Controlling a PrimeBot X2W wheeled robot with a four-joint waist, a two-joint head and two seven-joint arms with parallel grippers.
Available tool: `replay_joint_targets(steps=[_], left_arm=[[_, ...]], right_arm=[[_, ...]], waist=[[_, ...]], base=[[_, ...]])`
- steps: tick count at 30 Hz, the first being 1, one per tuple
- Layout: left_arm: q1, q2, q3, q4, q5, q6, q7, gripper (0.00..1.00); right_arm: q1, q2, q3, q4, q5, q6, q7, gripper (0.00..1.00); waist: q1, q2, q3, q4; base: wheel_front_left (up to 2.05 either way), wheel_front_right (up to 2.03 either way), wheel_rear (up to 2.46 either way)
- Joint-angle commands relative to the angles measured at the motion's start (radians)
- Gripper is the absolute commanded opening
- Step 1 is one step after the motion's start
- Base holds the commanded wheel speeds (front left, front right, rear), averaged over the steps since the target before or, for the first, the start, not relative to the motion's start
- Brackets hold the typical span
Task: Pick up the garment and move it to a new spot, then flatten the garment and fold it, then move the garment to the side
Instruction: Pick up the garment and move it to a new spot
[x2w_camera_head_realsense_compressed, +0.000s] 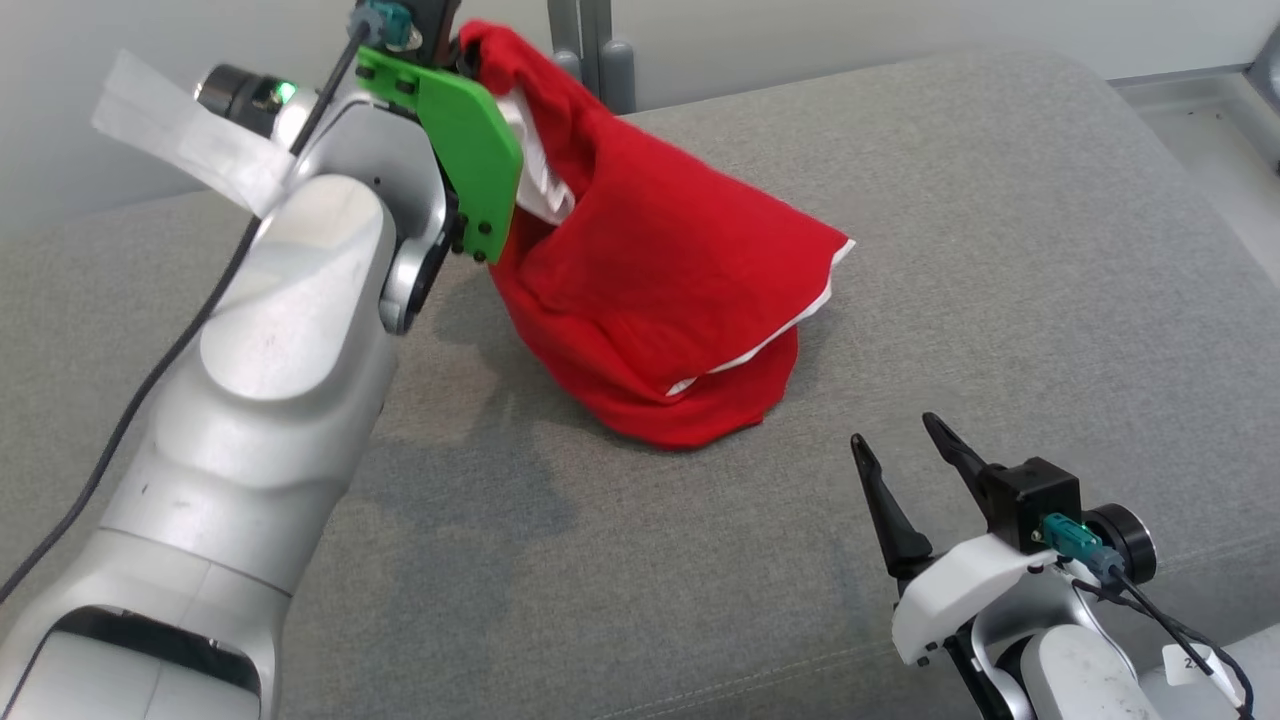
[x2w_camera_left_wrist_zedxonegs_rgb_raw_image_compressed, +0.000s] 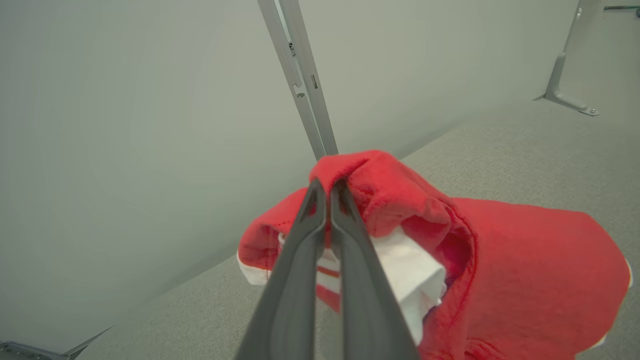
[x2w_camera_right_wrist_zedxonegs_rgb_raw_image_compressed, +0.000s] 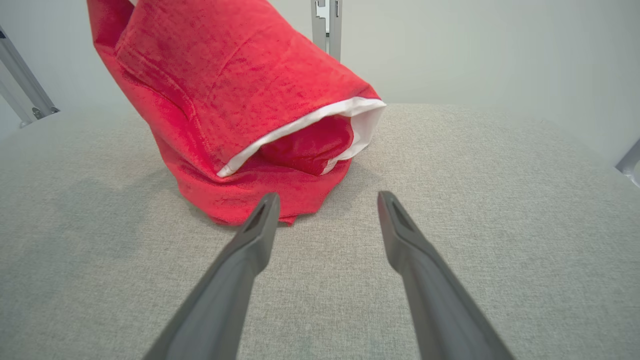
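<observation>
At ten o'clock, the raised left gripper (x2w_camera_left_wrist_zedxonegs_rgb_raw_image_compressed: 327, 187), jaws pressed together, pinches the garment (x2w_camera_head_realsense_compressed: 660, 290), whose red lower folds rest mid-cushion (x2w_camera_head_realsense_compressed: 1000, 250). Bare grey fabric runs toward three o'clock. At five o'clock, the right gripper (x2w_camera_head_realsense_compressed: 895, 430) sits low, jaws spread, empty.

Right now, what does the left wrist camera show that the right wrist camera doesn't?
Left wrist view: the left gripper pinched shut on the raised top fold of the red garment, white striped lining beside it. Right wrist view: the right gripper open and empty, facing the garment's white-edged lower end resting on the grey cushion. Shared: garment, cushion, pale wall, metal post.
</observation>
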Motion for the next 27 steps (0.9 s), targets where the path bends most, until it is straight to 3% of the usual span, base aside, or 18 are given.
replay_joint_targets(steps=[1,15,16,17,18,27], left_arm=[[0.036,0.007,-0.006,0.006,-0.014,-0.007,0.015,0.0],[0.252,0.02,-0.063,0.056,-0.043,-0.006,0.102,0.0],[0.262,0.017,-0.066,0.053,-0.043,-0.002,0.097,0.25],[0.272,0.012,-0.065,0.054,-0.052,-0.004,0.098,0.95],[0.28,0.007,-0.061,0.056,-0.06,0.001,0.105,1.0],[0.217,0.028,-0.067,0.01,-0.077,-0.004,0.224,1.0]], right_arm=[[0.009,-0.002,-0.005,-0.007,-0.005,0.0,0.003,1.0],[-0.007,-0.002,-0.002,-0.017,-0.007,0.0,0.017,1.0],[-0.007,-0.002,-0.001,-0.016,-0.005,0.0,0.018,1.0],[-0.006,-0.002,0.0,-0.014,-0.005,0.0,0.018,1.0],[-0.006,-0.002,0.001,-0.012,-0.004,0.0,0.018,1.0],[-0.004,-0.002,0.005,0.007,0.01,0.0,0.011,1.0]], waist=[[0.0,0.0,0.024,0.035],[0.0,0.0,0.048,0.089],[0.0,0.0,0.047,0.09],[0.0,0.0,0.047,0.089],[0.0,0.0,0.045,0.089],[0.0,0.0,0.017,0.071]], base=[[0.0,0.0,0.0],[0.0,0.0,0.0],[0.0,0.0,0.0],[0.0,0.0,0.0],[0.0,0.0,0.0],[0.0,0.0,0.0]])
